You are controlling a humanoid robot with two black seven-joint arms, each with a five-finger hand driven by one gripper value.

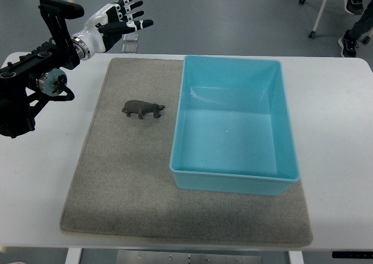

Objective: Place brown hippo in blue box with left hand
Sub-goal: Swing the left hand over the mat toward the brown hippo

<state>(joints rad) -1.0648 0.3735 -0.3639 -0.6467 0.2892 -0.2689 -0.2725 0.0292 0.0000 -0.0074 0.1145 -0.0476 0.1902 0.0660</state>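
The left hand [119,20] is up by the table's far left corner, fingers spread wide, holding nothing. The brown hippo [142,108] stands on the grey mat [122,188], well apart from it, just left of the blue box [233,124].

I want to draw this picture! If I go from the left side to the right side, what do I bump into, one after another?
robot hand, held up with fingers spread → brown hippo standing on the grey mat → blue box, with nothing inside.
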